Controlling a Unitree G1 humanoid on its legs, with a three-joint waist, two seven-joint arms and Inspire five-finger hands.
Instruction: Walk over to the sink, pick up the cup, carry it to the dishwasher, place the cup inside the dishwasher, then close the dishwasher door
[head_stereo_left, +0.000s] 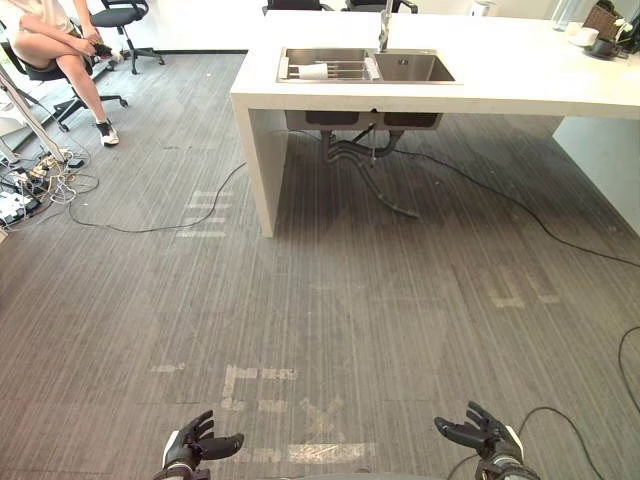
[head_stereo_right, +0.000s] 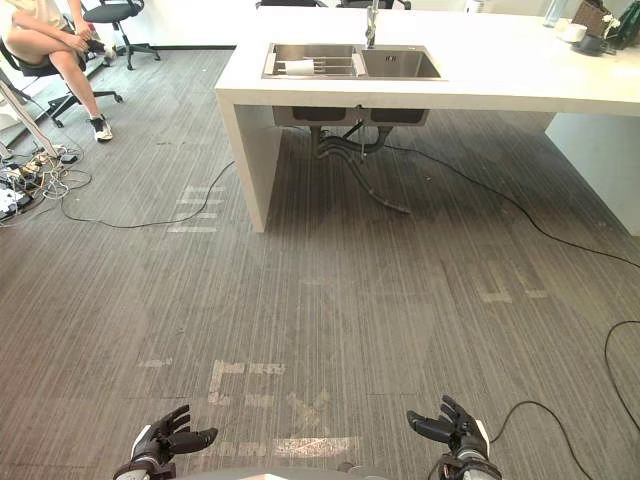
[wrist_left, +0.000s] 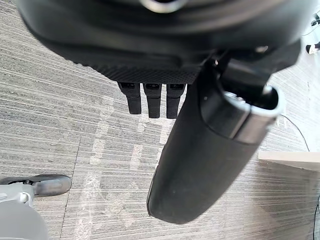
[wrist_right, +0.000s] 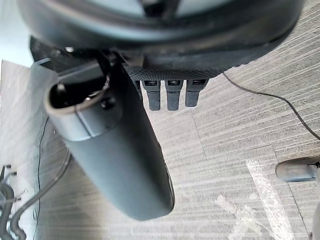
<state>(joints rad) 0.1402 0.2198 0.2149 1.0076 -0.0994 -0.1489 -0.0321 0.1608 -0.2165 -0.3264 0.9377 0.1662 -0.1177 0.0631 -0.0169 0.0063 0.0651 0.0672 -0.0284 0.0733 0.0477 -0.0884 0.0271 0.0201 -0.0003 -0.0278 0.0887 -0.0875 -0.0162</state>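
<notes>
Far ahead, a steel double sink (head_stereo_left: 420, 68) is set in a white counter (head_stereo_left: 500, 75). A white cup (head_stereo_left: 314, 71) lies on a wire rack in the sink's left basin. My left hand (head_stereo_left: 190, 448) and right hand (head_stereo_left: 485, 435) hang low at the near edge of the view, well short of the counter. Both are open with relaxed fingers and hold nothing. In the left wrist view the left hand (wrist_left: 150, 65) shows straight fingers (wrist_left: 152, 102) over bare carpet. The right wrist view shows the right hand (wrist_right: 170, 60) the same way.
Grey carpet with pale tape marks (head_stereo_left: 270, 385) stretches between me and the counter. Drain pipes (head_stereo_left: 370, 160) hang under the sink, and a black cable (head_stereo_left: 160, 225) crosses the floor. A person sits on an office chair (head_stereo_left: 60, 50) at the far left beside a tangle of wires (head_stereo_left: 30, 185).
</notes>
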